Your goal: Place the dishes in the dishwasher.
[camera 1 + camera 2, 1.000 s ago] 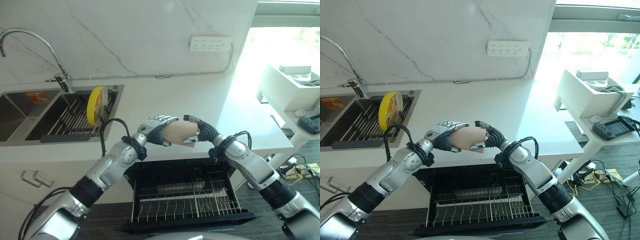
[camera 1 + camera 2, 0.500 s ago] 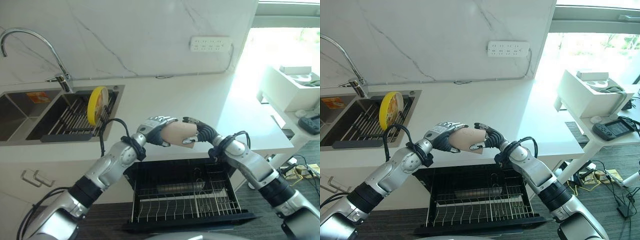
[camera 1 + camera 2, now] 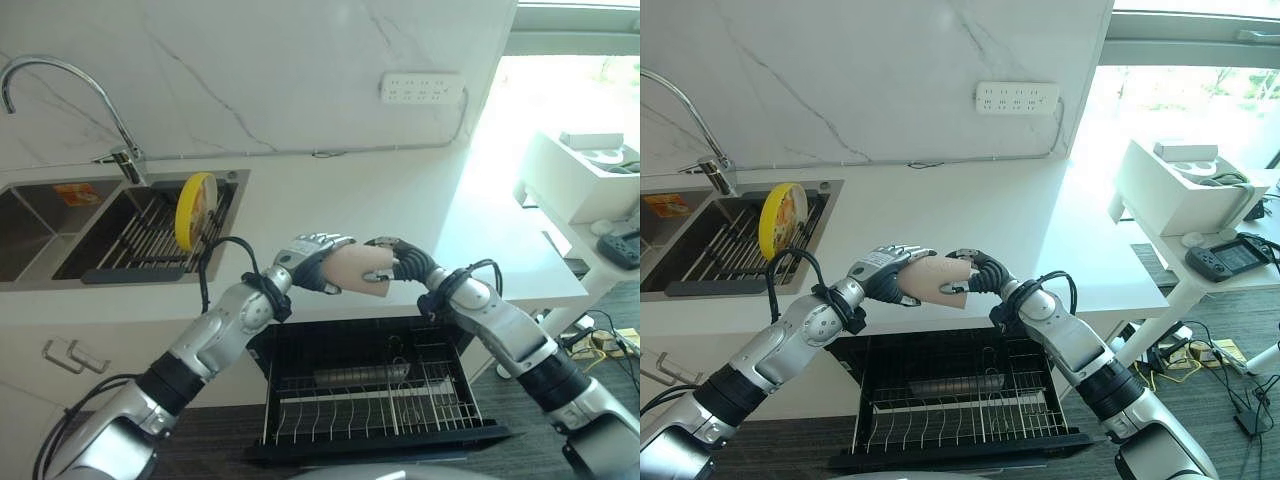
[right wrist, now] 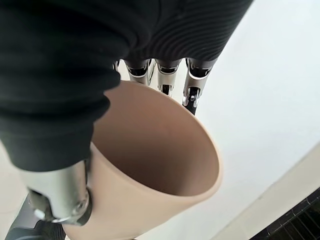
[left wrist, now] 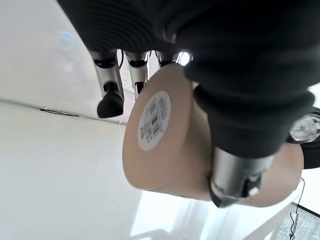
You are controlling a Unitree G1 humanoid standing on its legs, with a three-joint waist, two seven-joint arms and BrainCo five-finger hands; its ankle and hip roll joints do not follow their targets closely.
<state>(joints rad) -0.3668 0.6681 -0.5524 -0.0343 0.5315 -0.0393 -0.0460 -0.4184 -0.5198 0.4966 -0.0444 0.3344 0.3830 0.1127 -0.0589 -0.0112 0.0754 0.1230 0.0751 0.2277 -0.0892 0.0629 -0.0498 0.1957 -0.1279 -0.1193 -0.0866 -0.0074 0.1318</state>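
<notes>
The smooth beige ceramic-looking cup (image 3: 358, 268), probably light, rigid and slippery, hung above the open dishwasher rack (image 3: 380, 400), gripped by the left hand (image 3: 312, 258) around its base and the right hand (image 3: 398, 262) at its rim

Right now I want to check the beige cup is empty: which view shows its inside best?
The right wrist view: it looks straight into the beige cup, which looks empty. The left wrist view shows its labelled base; the eye views show its side between the left hand and right hand.
</notes>
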